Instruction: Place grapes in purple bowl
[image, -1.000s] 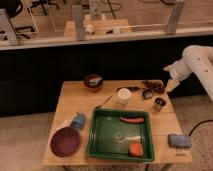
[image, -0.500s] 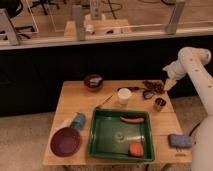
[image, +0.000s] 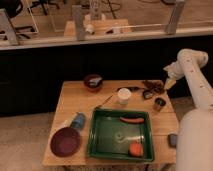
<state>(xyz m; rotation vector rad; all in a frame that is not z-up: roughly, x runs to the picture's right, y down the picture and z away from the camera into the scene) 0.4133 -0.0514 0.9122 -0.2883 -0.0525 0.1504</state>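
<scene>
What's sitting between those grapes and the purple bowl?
In the camera view, the white cup and the green tray's corner lie between the grapes and the purple bowl; the gripper hangs beside the grapes.

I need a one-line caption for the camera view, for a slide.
The hand hovers beside the grapes at the far right of the table; the purple bowl sits at the near left.

A wooden table (image: 75, 97) bears a green tray (image: 107, 137), near centre, holding a carrot-like piece (image: 131, 119) and a round orange item (image: 135, 148); a white cup (image: 123, 95) just beyond it; a reddish-brown bowl (image: 93, 81) far left; a metal cup (image: 159, 104) right, near the gripper (image: 169, 83) at the far right edge.
</scene>
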